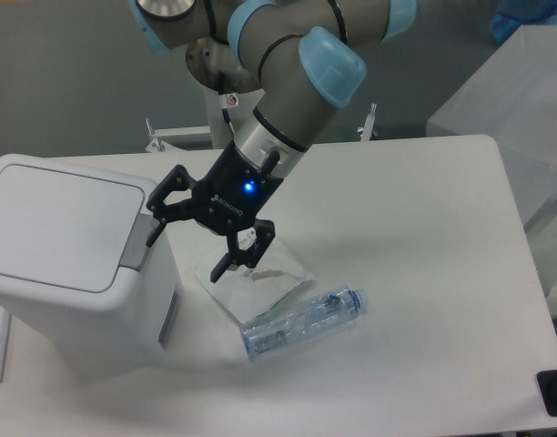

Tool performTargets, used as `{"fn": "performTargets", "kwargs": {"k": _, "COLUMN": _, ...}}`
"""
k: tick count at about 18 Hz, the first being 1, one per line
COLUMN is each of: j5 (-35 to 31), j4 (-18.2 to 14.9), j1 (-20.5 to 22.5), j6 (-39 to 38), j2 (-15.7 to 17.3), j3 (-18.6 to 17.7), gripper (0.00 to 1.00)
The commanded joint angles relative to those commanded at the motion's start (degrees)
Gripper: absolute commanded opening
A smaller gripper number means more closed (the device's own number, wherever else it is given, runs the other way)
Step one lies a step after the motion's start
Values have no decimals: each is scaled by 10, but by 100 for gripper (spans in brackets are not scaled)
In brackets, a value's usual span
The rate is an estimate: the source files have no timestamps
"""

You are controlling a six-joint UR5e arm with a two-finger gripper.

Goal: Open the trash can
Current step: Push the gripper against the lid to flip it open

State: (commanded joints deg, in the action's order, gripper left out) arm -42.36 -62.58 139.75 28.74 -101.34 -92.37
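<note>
The trash can point(69, 264) is a large boxy white bin at the left of the table. Its flat white lid point(55, 220) lies closed, with a grey push-tab point(136, 244) at the lid's right edge. My gripper point(186, 246) hangs just right of the bin, pointing down and left. Its jaws are open and hold nothing. One fingertip point(154, 235) is close beside the push-tab; I cannot tell whether it touches. The other fingertip point(220, 269) hangs over a clear plastic bag.
A clear plastic bottle point(301, 323) lies on its side on the white table point(424, 273), right of the bin. A crumpled clear plastic bag point(260, 282) lies beside it under my gripper. White boxes point(515, 100) stand at the far right.
</note>
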Motion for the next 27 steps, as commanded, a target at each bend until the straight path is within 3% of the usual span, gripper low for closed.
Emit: {"fn": "performTargets", "kwargs": {"k": 27, "j5": -1, "j4": 6, "j1": -5, "j6": 1, "j2": -9, "j3": -4, "gripper": 100}}
